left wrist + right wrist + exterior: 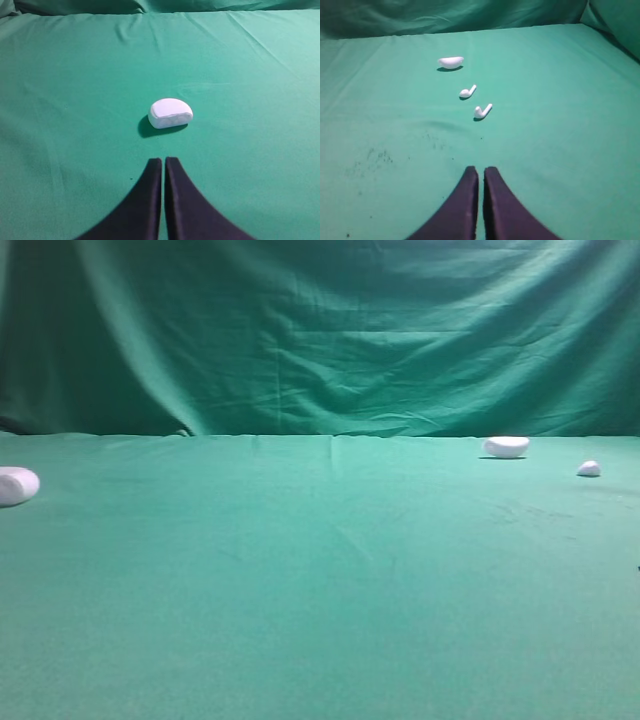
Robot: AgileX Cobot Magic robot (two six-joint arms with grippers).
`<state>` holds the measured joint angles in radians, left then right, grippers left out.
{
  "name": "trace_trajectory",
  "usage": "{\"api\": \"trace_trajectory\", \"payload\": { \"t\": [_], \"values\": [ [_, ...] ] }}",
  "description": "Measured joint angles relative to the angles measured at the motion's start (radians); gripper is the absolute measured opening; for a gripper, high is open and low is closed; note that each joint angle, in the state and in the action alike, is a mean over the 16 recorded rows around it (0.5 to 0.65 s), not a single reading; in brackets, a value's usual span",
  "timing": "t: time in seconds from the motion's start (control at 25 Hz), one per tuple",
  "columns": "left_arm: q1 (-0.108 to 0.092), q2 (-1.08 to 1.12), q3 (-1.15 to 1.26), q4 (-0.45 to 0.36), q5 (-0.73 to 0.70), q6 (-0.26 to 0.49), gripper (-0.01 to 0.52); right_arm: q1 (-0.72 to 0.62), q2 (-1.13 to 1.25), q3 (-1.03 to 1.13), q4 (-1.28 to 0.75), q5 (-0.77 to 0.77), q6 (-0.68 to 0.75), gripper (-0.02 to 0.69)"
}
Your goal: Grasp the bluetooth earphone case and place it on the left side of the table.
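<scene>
Case (15, 485) lies at the far left edge of the table (320, 620) in the high view; in the left wrist view it sits just ahead of the left gripper (163, 162), apart from it. Both grippers (left and right (481, 172)) have jaws pressed together, holding nothing. A white half-shell (451, 62) and two earbuds (468, 91) (482, 111) lie ahead of the right gripper.

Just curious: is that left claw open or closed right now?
Closed. The left gripper has its two dark fingers together with only a thin slit between, holding nothing; the case lies ahead.
</scene>
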<state>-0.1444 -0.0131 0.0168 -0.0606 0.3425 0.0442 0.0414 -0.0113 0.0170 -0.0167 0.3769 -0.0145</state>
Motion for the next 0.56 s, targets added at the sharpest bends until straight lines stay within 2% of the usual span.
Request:
{"api": "trace_trajectory", "payload": {
  "t": [0.56],
  "values": [
    [0.0, 0.0, 0.0, 0.0, 0.0, 0.0, 0.0, 0.0, 0.0, 0.009, 0.005, -0.003, 0.015, 0.0]
  ]
}}
